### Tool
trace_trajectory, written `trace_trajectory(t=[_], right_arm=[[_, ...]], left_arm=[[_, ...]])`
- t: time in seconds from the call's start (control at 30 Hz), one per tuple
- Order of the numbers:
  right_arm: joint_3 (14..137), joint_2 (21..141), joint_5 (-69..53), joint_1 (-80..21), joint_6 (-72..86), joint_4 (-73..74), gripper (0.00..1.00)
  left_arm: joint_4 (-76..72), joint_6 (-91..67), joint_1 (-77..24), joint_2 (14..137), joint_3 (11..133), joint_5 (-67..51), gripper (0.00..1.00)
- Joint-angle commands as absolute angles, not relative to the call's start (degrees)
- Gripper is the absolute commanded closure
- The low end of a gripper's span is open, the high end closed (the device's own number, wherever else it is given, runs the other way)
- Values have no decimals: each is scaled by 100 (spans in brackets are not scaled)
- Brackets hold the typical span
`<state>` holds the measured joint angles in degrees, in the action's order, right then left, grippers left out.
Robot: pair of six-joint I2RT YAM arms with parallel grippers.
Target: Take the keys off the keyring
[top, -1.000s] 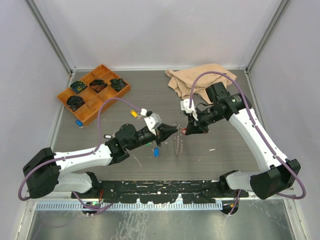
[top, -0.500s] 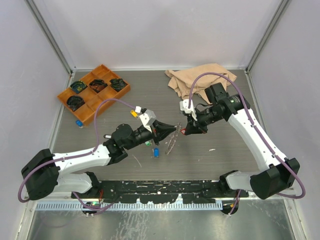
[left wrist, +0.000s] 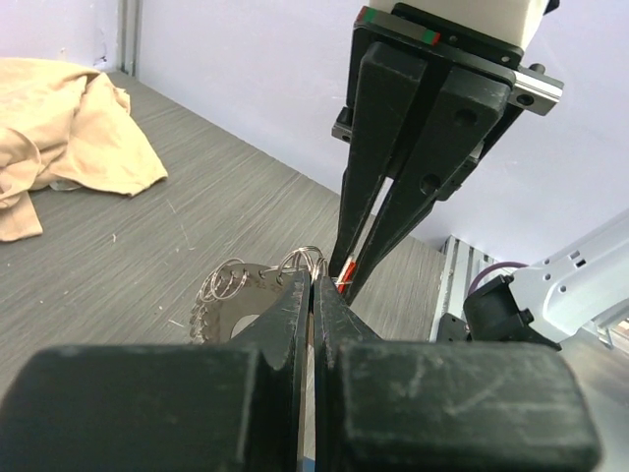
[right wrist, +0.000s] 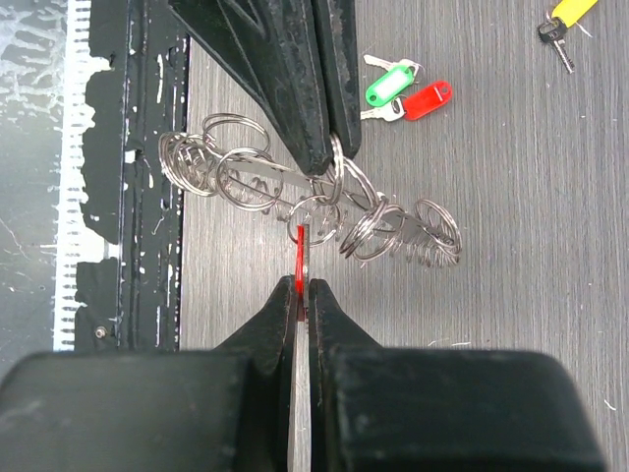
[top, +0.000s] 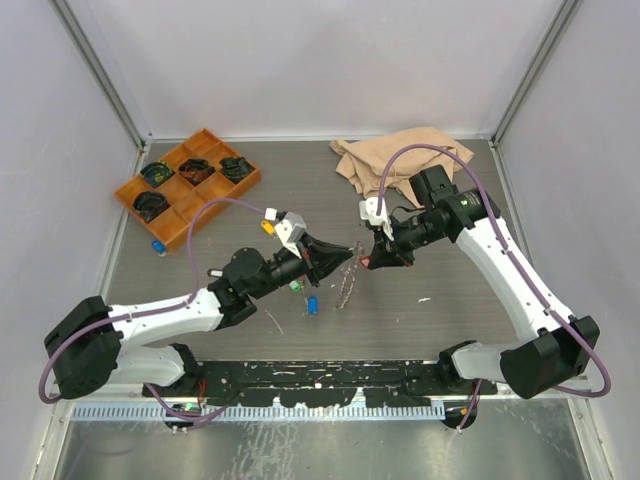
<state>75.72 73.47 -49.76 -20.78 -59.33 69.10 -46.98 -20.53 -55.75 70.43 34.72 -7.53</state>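
The keyring (top: 345, 284), a silvery toothed plate strung with several small wire rings, hangs between both grippers above the table. My left gripper (top: 350, 257) is shut on one of its wire rings (left wrist: 307, 260), and the toothed plate (left wrist: 228, 307) hangs just beyond the tips. My right gripper (right wrist: 303, 287) is shut on a red key tag (right wrist: 299, 258) that still hangs from the keyring (right wrist: 295, 202). Loose keys lie on the table: a green one (right wrist: 390, 84), a red one (right wrist: 428, 99), a yellow one (top: 268, 227) and a blue one (top: 313, 303).
An orange compartment tray (top: 232, 186) with dark coiled bundles stands at the back left, with a blue key (top: 157, 244) beside it. A beige cloth (top: 400, 160) lies crumpled at the back right. A black rail (top: 320, 375) runs along the near edge.
My left gripper has turned slightly, and the hanging keyring has tilted with it. The right gripper has barely moved.
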Motion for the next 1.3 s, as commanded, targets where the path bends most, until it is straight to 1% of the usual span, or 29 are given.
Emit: trace_trajectory(t=[0.0, 0.33, 0.73, 1.27], right_arm=[[7569, 7294, -5123, -2059, -5843, 6943, 99], [7746, 7441, -5399, -2060, -5753, 7041, 99], [7822, 7602, -5427, -2039, -5124, 6809, 99], [7745, 7767, -5549, -2039, -4860, 6636, 99]], left_arm=[[-5428, -2249, -5523, 6997, 3583, -262, 100], [-4444, -2002, -5839, 6753, 3874, 484, 100], [-4421, -2502, -5868, 6681, 3838, 812, 100], [-4862, -2077, -6125, 6992, 3929, 1186, 100]])
